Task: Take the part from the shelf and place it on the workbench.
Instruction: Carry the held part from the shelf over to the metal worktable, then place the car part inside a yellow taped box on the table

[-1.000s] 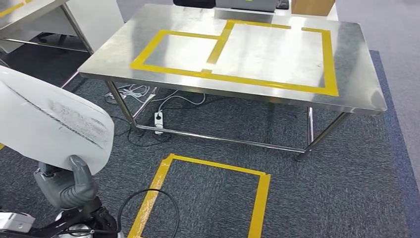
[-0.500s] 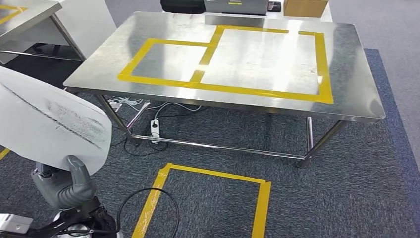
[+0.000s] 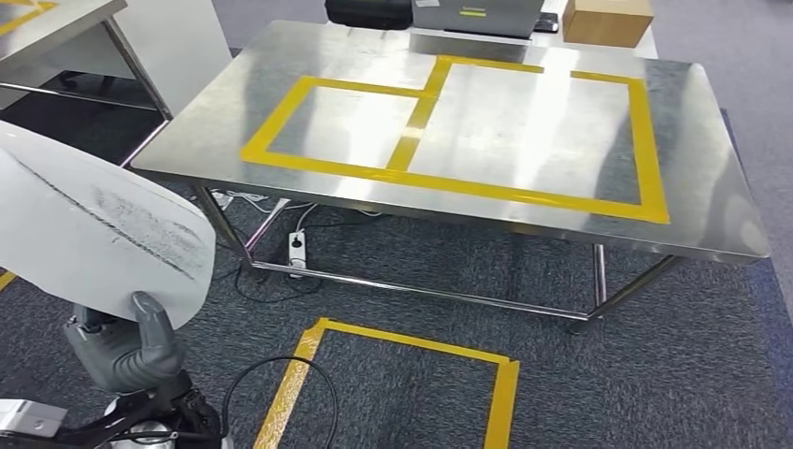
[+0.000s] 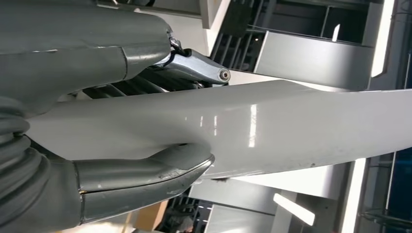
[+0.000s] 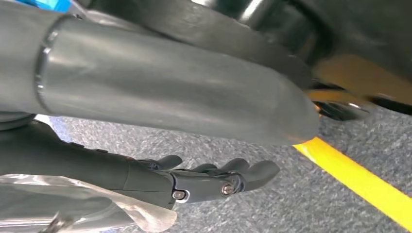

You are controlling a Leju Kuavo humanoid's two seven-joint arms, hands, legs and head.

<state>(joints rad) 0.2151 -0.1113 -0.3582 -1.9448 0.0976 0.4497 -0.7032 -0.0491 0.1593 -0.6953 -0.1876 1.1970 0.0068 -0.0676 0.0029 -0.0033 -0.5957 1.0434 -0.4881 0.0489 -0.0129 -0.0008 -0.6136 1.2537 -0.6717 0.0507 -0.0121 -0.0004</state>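
the workbench (image 3: 524, 56), a steel table with yellow tape rectangles (image 3: 449, 131) on its top, stands ahead of and to the right of the left hand (image 3: 126, 351), well apart from it across grey carpet. its long side runs left to right across the robot's front. the part (image 3: 93, 229), a broad white panel with dark scuff marks, rises from the left hand, its long axis running up and away to the left. the left hand is clamped on the panel's lower edge; in the left wrist view the thumb (image 4: 145, 174) presses one face of the panel (image 4: 291, 126) and the darker fingers (image 4: 194, 68) lie on the other. the left hand is the one nearer the work. the right hand (image 5: 214, 179) hangs over the carpet beside a floor tape line (image 5: 359, 182), fingers loosely curled, holding nothing. against the earlier head frames, the whole scene has shifted: the bench sits slightly larger and further right, which reads as camera movement; the panel keeps its place in the hand.
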